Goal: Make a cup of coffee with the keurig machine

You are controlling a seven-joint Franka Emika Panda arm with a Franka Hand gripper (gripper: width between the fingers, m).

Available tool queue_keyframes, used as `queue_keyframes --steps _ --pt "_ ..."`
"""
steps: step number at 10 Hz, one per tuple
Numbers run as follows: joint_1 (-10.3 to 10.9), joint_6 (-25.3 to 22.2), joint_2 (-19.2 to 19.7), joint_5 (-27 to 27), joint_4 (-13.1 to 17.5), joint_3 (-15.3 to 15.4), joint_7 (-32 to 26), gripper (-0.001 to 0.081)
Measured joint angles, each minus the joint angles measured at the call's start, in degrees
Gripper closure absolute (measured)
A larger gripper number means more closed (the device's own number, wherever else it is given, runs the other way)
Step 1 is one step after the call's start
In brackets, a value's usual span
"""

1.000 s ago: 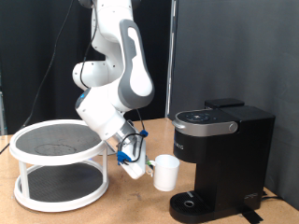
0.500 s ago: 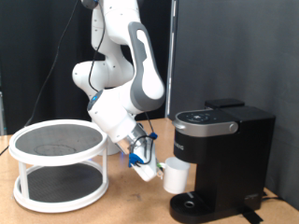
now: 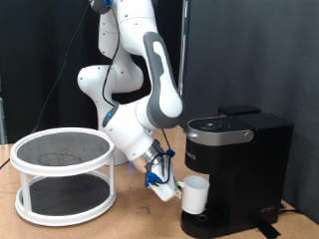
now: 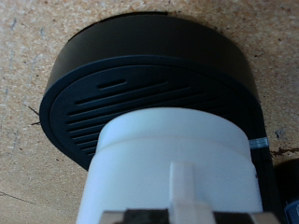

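End effector (image 3: 171,186) is low beside the keurig machine (image 3: 236,171), on the machine's exterior-view-left side, clamped on the cup (image 3: 194,196) at its handle side. Cup is a plain white mug, upright, held under the machine's overhanging head and above the round black drip base (image 3: 206,218). Can't tell from the exterior view whether the cup bottom touches the base or hangs just over it

Wrist view: cup (image 4: 176,170) fills the lower half, handle rib facing the camera, slotted grille of the drip base (image 4: 121,89) right behind it. Cup overlaps the base's near edge in this view, so not fully centred on the grille as seen here. Fingers themselves barely show, just dark bits at the frame's bottom edge

Machine lid is down, top panel facing up. Machine sits on the wooden desk (image 3: 125,223) at the exterior view's right. White two-tier round rack (image 3: 64,176) with dark mesh shelves stands on the desk at the exterior view's left, well apart from the arm's wrist
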Motion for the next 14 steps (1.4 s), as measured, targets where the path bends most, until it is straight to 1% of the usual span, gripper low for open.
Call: queue_keyframes --steps 3,8,9,10,11,12,13,14 --pt "0.0 0.0 1.9 3.8 1.1 0.9 -3.8 0.0802" --pt "0.0 0.0 3.1 5.7 1.5 1.4 -5.3 0.0793" --pt "0.0 0.0 3.1 6.7 1.5 1.4 -6.6 0.0620" --pt "0.0 0.4 3.1 7.7 1.5 1.4 -7.5 0.0620" --pt "0.0 1.1 3.1 8.7 1.3 1.4 -8.4 0.0412" --pt "0.0 1.4 2.9 9.0 1.0 1.3 -8.7 0.0412" --pt "-0.2 1.4 2.5 8.5 0.2 1.1 -8.3 0.0263" --pt "-0.6 0.8 1.8 7.1 -0.9 0.8 -7.7 0.0263"
